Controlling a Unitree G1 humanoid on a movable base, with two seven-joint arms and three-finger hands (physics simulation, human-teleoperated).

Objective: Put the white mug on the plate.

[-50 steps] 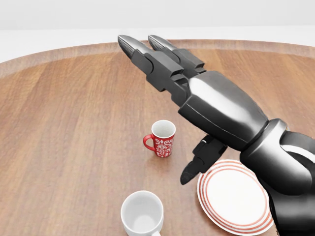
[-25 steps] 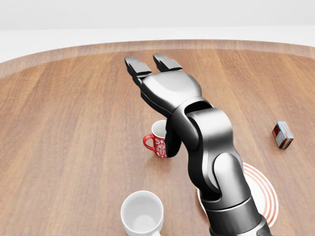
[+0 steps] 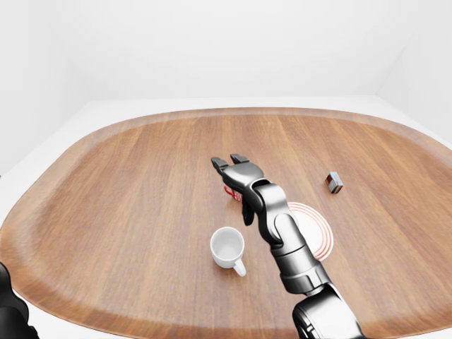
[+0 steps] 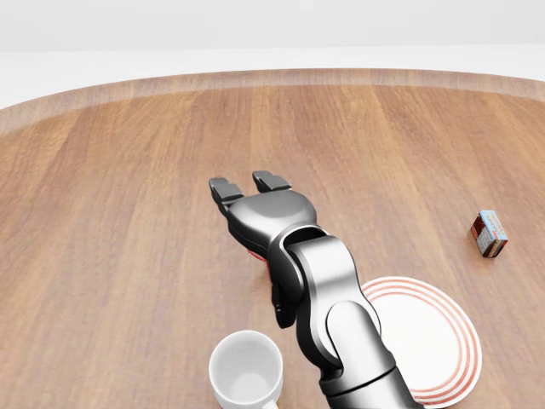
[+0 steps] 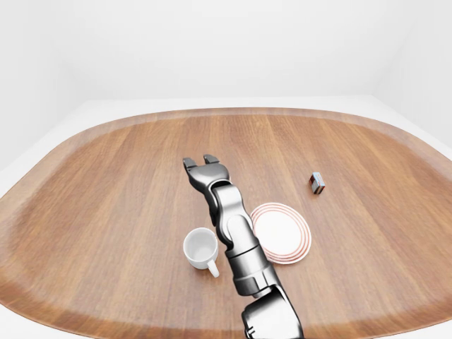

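Note:
The white mug (image 4: 247, 371) stands upright and empty at the bottom of the head view, with its handle (image 3: 240, 268) toward the view's bottom right. To its right lies the white plate with red rings (image 4: 430, 336), a short gap away. My right hand (image 4: 255, 230) is open and reaches up the view from the bottom. Its two long fingers (image 4: 226, 189) are stretched out flat, and the thumb (image 4: 281, 308) hangs down just above the white mug's rim. It holds nothing. The hand hovers between mug and plate, over the red mug. No left hand shows.
A red patterned mug (image 3: 232, 192) stands beyond the white mug, mostly hidden under my right hand. A small red and grey box (image 4: 489, 233) lies at the right. The round wooden table's rim (image 3: 42, 180) curves around everything. A dark part of my left arm (image 3: 10, 311) shows at the bottom left.
My right hand has come down and drawn back toward the bottom of the view, now covering the red mug and uncovering more of the plate. The white mug has not moved.

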